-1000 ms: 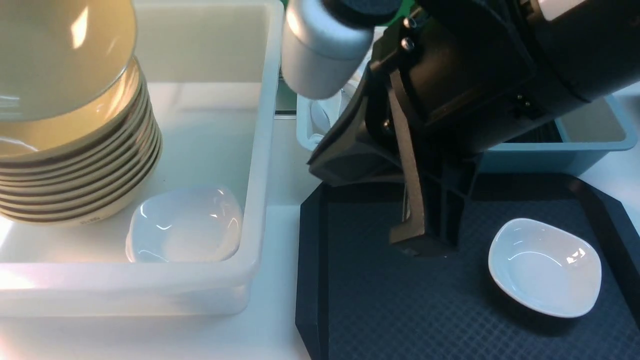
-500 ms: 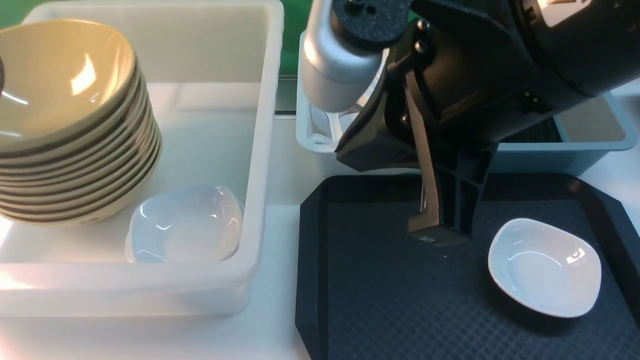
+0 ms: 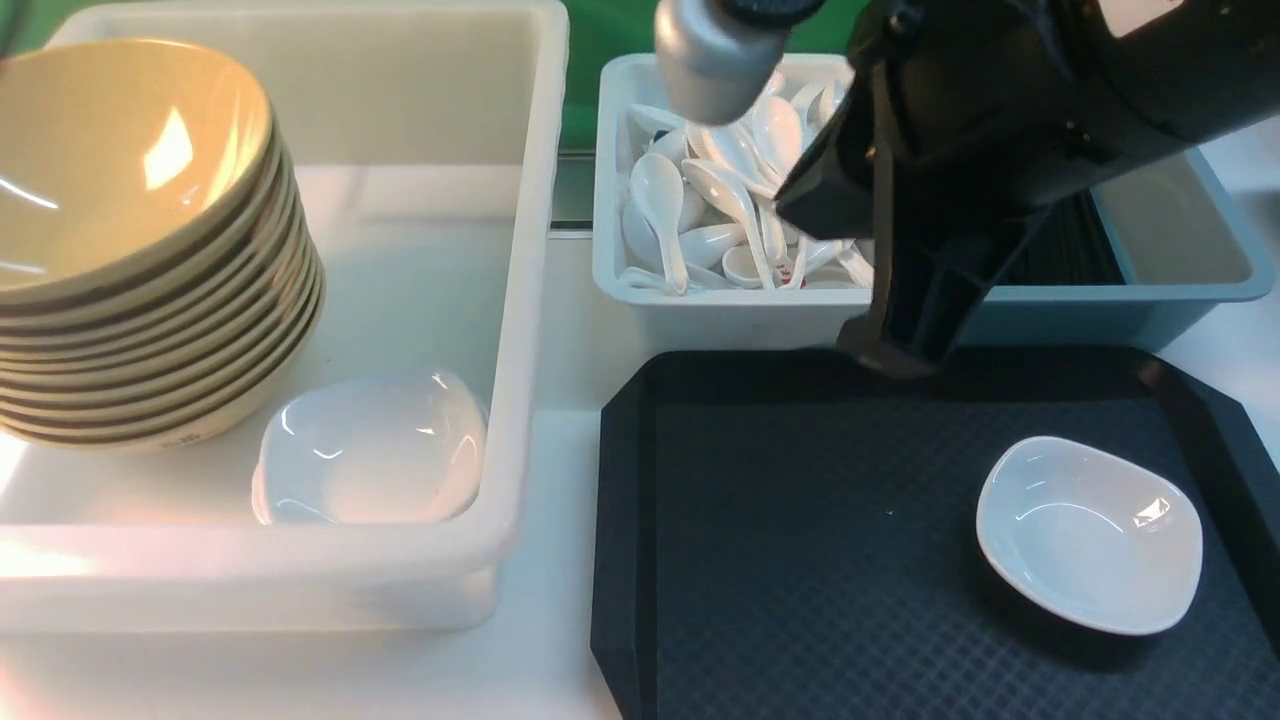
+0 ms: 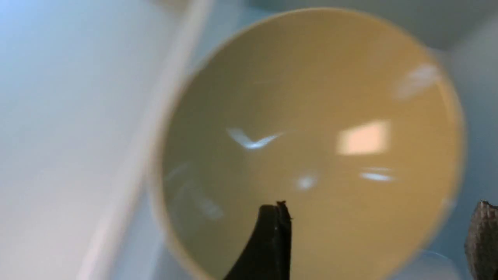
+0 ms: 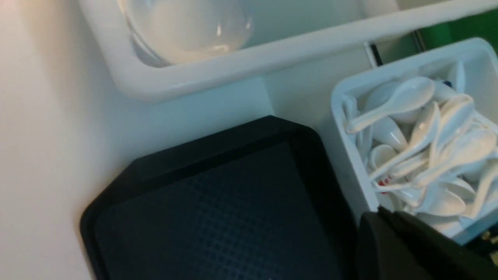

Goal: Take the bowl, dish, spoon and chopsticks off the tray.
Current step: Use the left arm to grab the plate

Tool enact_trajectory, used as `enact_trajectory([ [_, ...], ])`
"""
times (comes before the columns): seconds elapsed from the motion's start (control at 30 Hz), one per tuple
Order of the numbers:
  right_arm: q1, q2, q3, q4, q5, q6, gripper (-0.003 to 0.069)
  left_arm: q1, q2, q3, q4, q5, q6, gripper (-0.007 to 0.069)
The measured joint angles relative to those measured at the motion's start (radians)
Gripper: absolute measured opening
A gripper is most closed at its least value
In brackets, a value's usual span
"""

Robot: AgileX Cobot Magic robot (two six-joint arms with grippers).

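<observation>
Left to right. A large white tub (image 3: 530, 300) holds a stack of yellow-tan bowls (image 3: 160, 380). The uppermost bowl (image 3: 120, 160) sits nested on that stack, off the tray. My left claw (image 4: 380, 217) is out of the front view. Its wrist camera shows it above that bowl with the fingers (image 4: 272, 241) spread wide and nothing between them. Beside the stack, in the same tub, lie stacked white dishes (image 3: 370, 450). Next comes a small white tub (image 3: 610, 270) heaped with white soup spoons (image 3: 700, 200). My right claw (image 3: 888, 352) hangs over the far rim of the black tray (image 3: 760, 600), its fingers pressed together and pinching nothing that I can see. Behind it stands a blue-grey tub (image 3: 1100, 310) with a dark bundle of thin sticks (image 3: 1090, 250), mostly hidden by my arm. The one piece left on the tray is the small white dish (image 3: 1090, 535). It rests upright on the right-hand part of the textured floor, nearer the camera than my right claw, to its right and well apart from it. I judge the dish to be light, rigid, glossy and therefore slippery, and liable to chip if dropped. Its low rounded-square rim offers the only purchase. I would pinch it at the edge nearest my claw, one finger inside the hollow and one under the outer lip.
</observation>
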Motion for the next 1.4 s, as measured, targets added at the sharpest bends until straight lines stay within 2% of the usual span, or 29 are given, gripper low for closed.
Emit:
enact_trajectory([
  [0.1,-0.010,-0.002,0.001,-0.103,0.069,0.089,0.0043,-0.248,0.001,0.011,-0.020,-0.005,-0.001,0.0558],
  [0.13,-0.031,-0.013,0.014,-0.125,0.079,0.132,0.0043,-0.387,0.026,0.028,-0.020,-0.012,-0.003,0.0555],
  [0.27,-0.112,-0.092,0.090,-0.149,0.084,0.219,0.0043,-0.646,0.134,0.059,-0.018,-0.059,-0.003,0.0552],
  [0.3,-0.112,-0.092,0.097,-0.149,0.084,0.224,0.0043,-0.646,0.134,0.059,-0.018,-0.059,-0.003,0.0552],
  [0.33,-0.165,-0.157,0.162,-0.149,0.084,0.258,0.0043,-0.754,0.214,0.061,-0.018,-0.104,-0.003,0.0551],
  [0.37,-0.170,-0.164,0.178,-0.147,0.084,0.260,0.0043,-0.763,0.222,0.061,-0.018,-0.109,-0.003,0.0550],
  [0.47,-0.259,-0.302,0.338,-0.091,0.091,0.281,0.0043,-0.904,0.365,0.065,-0.022,-0.220,-0.003,0.0551],
  [0.5,-0.263,-0.310,0.347,-0.087,0.091,0.281,0.0043,-0.916,0.373,0.065,-0.021,-0.228,-0.003,0.0551],
  [0.57,-0.313,-0.441,0.474,-0.049,0.096,0.283,0.0043,-0.984,0.480,0.066,-0.025,-0.331,-0.003,0.0551],
  [0.73,-0.352,-0.614,0.618,-0.043,0.099,0.316,0.0043,-1.055,0.628,0.066,-0.032,-0.493,-0.003,0.0551],
  [0.97,-0.359,-0.825,0.716,-0.040,0.104,0.354,0.0043,-1.081,0.794,0.066,-0.102,-0.737,-0.037,0.0551],
  [1.13,-0.359,-0.856,0.725,-0.040,0.108,0.359,0.0043,-1.081,0.864,0.040,-0.181,-0.773,-0.038,0.0528],
  [1.2,-0.359,-0.856,0.728,-0.040,0.108,0.359,0.0043,-1.082,0.885,0.006,-0.207,-0.757,-0.033,0.0482],
  [1.3,-0.359,-0.856,0.730,-0.040,0.108,0.359,0.0043,-1.087,0.909,-0.038,-0.215,-0.713,-0.009,0.0363],
  [1.37,-0.359,-0.856,0.730,-0.040,0.108,0.359,0.0044,-1.089,0.926,-0.080,-0.222,-0.641,0.023,0.0155],
  [1.4,-0.359,-0.856,0.730,-0.040,0.108,0.359,0.0044,-1.089,0.926,-0.085,-0.223,-0.633,0.024,0.0143],
])
